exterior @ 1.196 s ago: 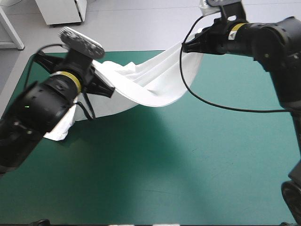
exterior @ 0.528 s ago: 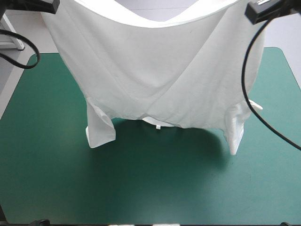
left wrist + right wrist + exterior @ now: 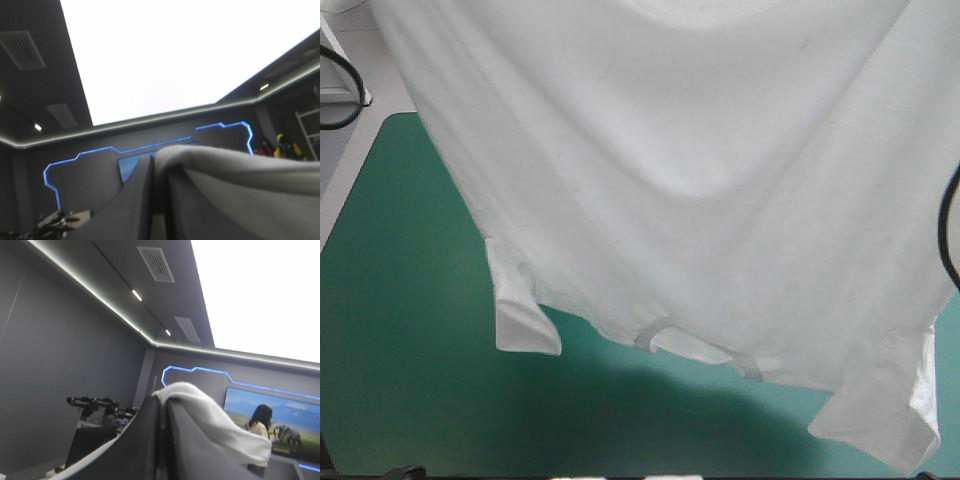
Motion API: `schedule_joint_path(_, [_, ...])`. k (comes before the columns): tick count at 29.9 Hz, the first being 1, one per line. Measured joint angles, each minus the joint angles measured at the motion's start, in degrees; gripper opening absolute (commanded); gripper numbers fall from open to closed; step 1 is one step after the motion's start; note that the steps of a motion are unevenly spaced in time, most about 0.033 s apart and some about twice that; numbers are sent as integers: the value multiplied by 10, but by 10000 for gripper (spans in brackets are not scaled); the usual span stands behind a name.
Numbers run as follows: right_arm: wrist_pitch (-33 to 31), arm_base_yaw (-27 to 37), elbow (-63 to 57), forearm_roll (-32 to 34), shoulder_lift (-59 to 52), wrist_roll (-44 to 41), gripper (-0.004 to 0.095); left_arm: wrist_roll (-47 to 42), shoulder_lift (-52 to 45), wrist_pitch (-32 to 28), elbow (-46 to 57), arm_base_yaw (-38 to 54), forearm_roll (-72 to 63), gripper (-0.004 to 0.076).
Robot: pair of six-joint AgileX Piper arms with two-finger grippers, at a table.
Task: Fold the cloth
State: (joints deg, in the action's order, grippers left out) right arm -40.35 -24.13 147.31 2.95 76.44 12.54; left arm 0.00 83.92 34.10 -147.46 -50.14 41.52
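From where I am standing, the white short-sleeved T-shirt [image 3: 700, 180] of soft fabric is hanging high in the air as one wide sheet, well above the table [image 3: 400, 300] with its teal-green cover. It is dangling upside down: one sleeve [image 3: 525, 325] is drooping toward the table's left side, the other sleeve [image 3: 885, 420] toward its near right corner, and the neck opening [image 3: 685, 345] is sagging between them at the lowest edge.

The left gripper [image 3: 154, 175], with its two broad black fins, is pinching a fold of the fabric, the fins pressed all but together and the cloth bunching over one of them. The right gripper [image 3: 163, 415] is doing the same at its own end, with a white roll of fabric spilling over its tip.

As I judge it, no fold is in place yet. The arms are only stretching the garment open. Laying it flat, turning the sleeves in and doubling the body are all waiting to be done.
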Motion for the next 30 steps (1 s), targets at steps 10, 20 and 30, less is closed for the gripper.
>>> schedule_joint_path(10, [-13,0,-5,90,145,-63,-19,-131,92,41,3,102,118,-9])
schedule_joint_path(20, [224,0,-6,117,223,-77,-15,-54,147,-119,3,376,-247,-9])
schedule_joint_path(30, [187,65,9,115,246,-135,-15,-42,193,-181,-30,399,-293,-9])
